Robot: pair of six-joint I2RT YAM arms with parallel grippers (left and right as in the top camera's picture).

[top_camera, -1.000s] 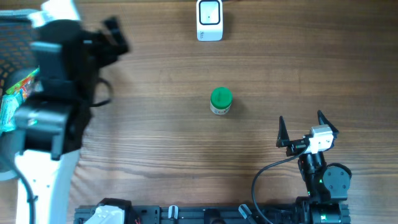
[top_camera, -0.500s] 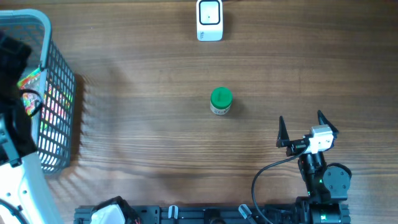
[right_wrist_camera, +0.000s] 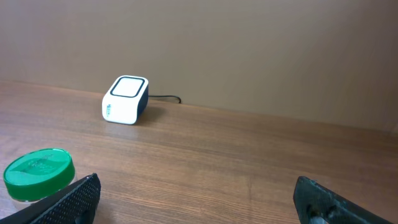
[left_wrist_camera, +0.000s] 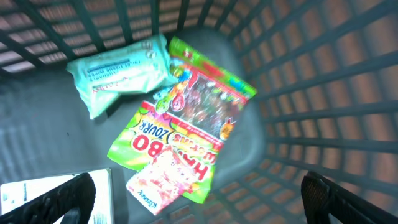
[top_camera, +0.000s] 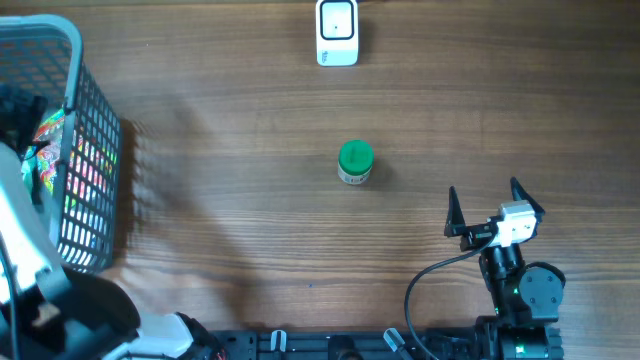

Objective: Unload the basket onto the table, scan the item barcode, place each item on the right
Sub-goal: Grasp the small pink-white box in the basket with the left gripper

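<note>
Both grippers are spread wide and holding nothing. Left gripper hangs over the inside of the wire basket, looking down at the stuff on its floor: a teal packet, a green sweets bag with a clear window just beside it, and a small pink packet lying on the green bag. Something white pokes in at the lower left corner, can't tell what it is. The fingers aren't touching any of it.

From overhead the basket sits at the left edge of the table, and I can't really pick out the left gripper there, just the arm.

Right gripper is parked near the front right of the table, pointing toward the far side. The green-lidded jar stands upright about mid-table, well apart from both grippers. In the right wrist view the jar shows at lower left, ahead of the gripper. The white scanner sits at the far edge, roughly in line behind the jar, its cable running off the back
</note>
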